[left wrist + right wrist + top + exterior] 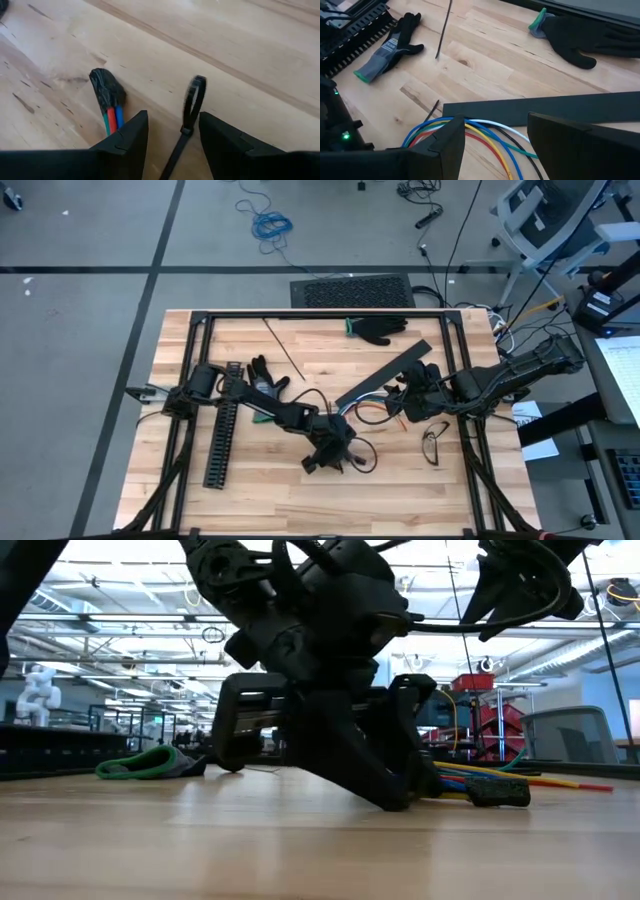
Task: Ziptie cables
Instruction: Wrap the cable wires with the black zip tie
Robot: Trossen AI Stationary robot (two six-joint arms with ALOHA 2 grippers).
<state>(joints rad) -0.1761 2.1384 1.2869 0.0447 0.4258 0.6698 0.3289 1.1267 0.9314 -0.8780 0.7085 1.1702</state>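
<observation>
— What lay on the pale wooden plank table [270, 500], biggest first?

— Beside the left arm's base lay a long black slotted plastic channel [222, 442]; a flat black strip [545, 107] lay just ahead of the right gripper [495, 137].

— And the cables?

— The bundle of thin white, yellow, blue, red and dark wires [470, 130] ran lengthwise between the two grippers. Its black-taped end [106, 89] pointed away from the left gripper [172, 132], just beside one finger.

— The fingers?

— The left gripper's stood apart on either side of a black zip tie [189, 112], whose looped head pointed forward; I couldn't tell whether they pinched it. The right gripper's stood apart over the fanned wires, holding nothing.
</observation>
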